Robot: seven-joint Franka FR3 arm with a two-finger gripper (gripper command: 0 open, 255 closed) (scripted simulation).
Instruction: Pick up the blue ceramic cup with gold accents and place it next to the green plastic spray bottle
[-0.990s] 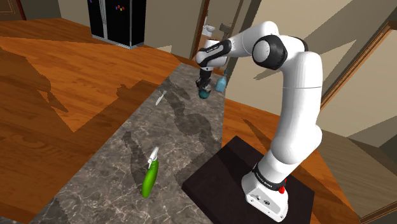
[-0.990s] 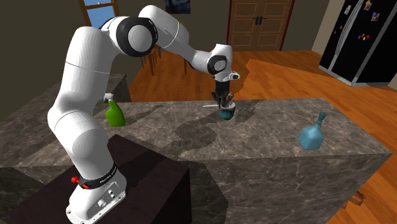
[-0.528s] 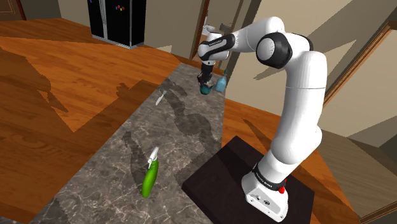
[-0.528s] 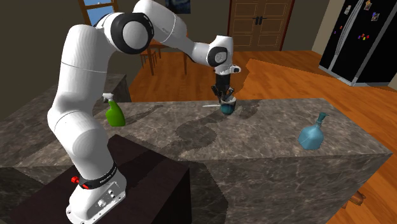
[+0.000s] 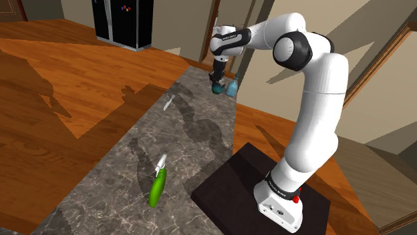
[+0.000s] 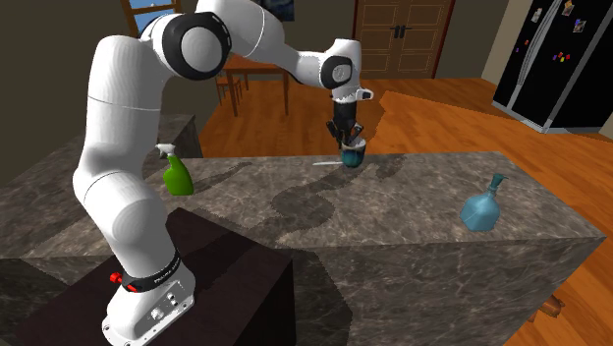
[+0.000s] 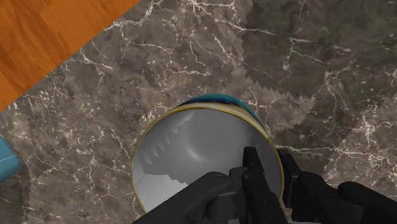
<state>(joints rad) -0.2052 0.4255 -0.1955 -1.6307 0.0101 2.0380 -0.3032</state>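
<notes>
Blue cup (image 7: 191, 156) | gripper (image 7: 272, 167) clamped on its rim | raised higher off counter (image 5: 127, 180)

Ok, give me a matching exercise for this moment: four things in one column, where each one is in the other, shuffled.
1. cup
2. spray bottle
3. flask
4. fridge

A. standing on the wood floor
B. clasped at its wall by the fingers
C. on the counter, near the stand
D. on the counter, at the end far from the stand

Pairs: 1-B, 2-C, 3-D, 4-A
</notes>
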